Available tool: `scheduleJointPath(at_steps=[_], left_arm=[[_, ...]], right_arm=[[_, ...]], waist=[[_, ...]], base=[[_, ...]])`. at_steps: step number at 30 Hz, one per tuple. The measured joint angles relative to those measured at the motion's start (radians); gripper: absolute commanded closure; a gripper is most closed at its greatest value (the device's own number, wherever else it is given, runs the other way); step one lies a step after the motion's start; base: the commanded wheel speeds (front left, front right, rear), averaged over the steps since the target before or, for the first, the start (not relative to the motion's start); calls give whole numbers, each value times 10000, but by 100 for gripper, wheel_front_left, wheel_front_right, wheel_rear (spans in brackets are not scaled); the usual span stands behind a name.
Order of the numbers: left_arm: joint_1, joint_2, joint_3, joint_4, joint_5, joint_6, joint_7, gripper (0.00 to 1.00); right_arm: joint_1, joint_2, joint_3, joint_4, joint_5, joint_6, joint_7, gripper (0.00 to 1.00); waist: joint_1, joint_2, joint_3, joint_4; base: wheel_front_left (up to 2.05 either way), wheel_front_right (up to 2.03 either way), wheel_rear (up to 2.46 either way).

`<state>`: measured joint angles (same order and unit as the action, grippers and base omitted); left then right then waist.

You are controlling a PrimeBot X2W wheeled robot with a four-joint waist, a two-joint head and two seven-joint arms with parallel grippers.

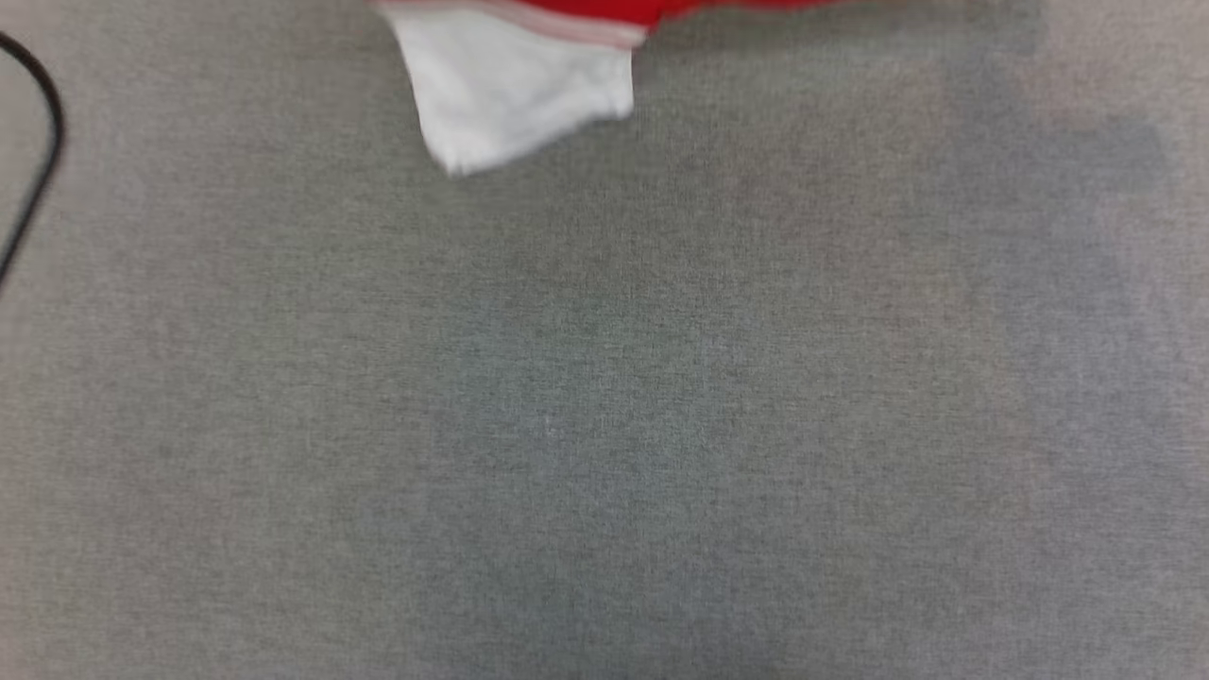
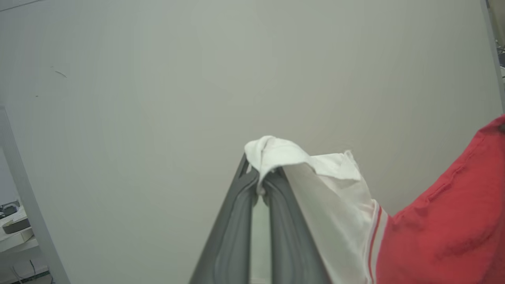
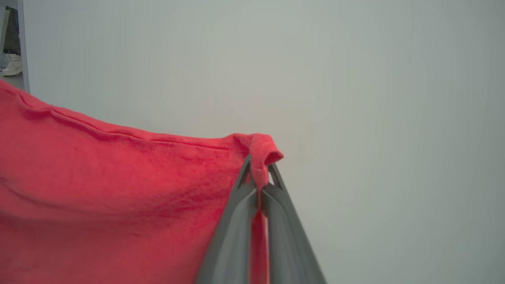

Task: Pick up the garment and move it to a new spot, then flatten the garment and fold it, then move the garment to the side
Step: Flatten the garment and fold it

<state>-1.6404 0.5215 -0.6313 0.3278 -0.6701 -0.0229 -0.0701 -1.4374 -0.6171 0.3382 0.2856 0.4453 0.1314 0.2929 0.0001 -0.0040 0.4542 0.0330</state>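
The grey cloth-covered surface [image 1: 604, 425] takes up nearly the whole head view, soft and slightly out of focus. Behind everything in both wrist views stands a plain pale wall [image 2: 158, 98].

The garment [image 1: 515, 85] hangs at the far edge of the surface, left of centre. From the head I see one white sleeve drooping down, a striped band above it and a strip of red over that. The blur is such that I cannot tell whether the sleeve tip touches the surface.

The wrist views show how it is held. The left gripper [image 2: 261, 177] has its jaws pressed together on a bunched wad of the white sleeve, with the striped trim and red body falling away to the right. The right gripper [image 3: 259, 173] is pinched tight on a small fold of the red edge, and the red cloth stretches off to the left.

A black cable [image 1: 42, 142] curves at the surface's left edge. A person's white shoe [image 3: 12, 65] shows in the right wrist view's top left corner.
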Motion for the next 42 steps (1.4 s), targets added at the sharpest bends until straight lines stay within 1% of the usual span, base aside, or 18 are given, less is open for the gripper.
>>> scheduleJointPath(at_steps=[6, 11, 15, 21, 27, 28, 29, 34, 42], left_arm=[[-1763, -422, 42, 1269, 207, -370, -46, 100], [-2887, -546, 4, 2157, 301, -617, -190, 100], [-3270, -587, -86, 2686, 311, -759, -324, 100], [-3162, -742, -330, 3348, 267, -888, -631, 100], [-2266, -754, -608, 3793, 94, -972, -1064, 100], [-1625, -803, -821, 3933, 56, -976, -1281, 100], [-1371, -823, -890, 3979, 48, -993, -1356, 100], [-81, -855, -1101, 4021, -153, -1005, -1603, 100], [2601, -740, -1559, 3685, -284, -1035, -1778, 100]], right_arm=[[-2182, 305, 631, 1407, -424, 0, -573, 100], [-3597, 510, 1009, 2560, -487, 0, -1097, 100], [-4091, 635, 1373, 3392, -477, 0, -1457, 100], [-4128, 779, 2048, 4261, -263, 0, -1889, 100], [-3607, 907, 2736, 4880, 261, 0, -2477, 100], [-3006, 988, 3066, 5122, 464, 0, -2798, 100], [-2753, 1034, 3145, 5193, 552, 0, -2932, 100], [-1509, 1139, 3605, 5319, 1057, 0, -3350, 100], [864, 1189, 4410, 5258, 1973, 0, -4033, 100]], waist=[[0, 0, 671, -110], [0, 0, 1028, -151], [0, 0, 1232, -165], [0, 0, 1488, -124], [1, 0, 1601, -87], [1, 0, 1494, -62], [1, 0, 1433, -56], [0, 0, 1053, -43], [0, 0, 122, -16]], base=[[0, 0, 0], [0, 0, 0], [0, 0, 0], [0, 0, 0], [0, 0, 0], [0, 0, 0], [0, 0, 0], [0, 0, 0], [0, 0, 0]])
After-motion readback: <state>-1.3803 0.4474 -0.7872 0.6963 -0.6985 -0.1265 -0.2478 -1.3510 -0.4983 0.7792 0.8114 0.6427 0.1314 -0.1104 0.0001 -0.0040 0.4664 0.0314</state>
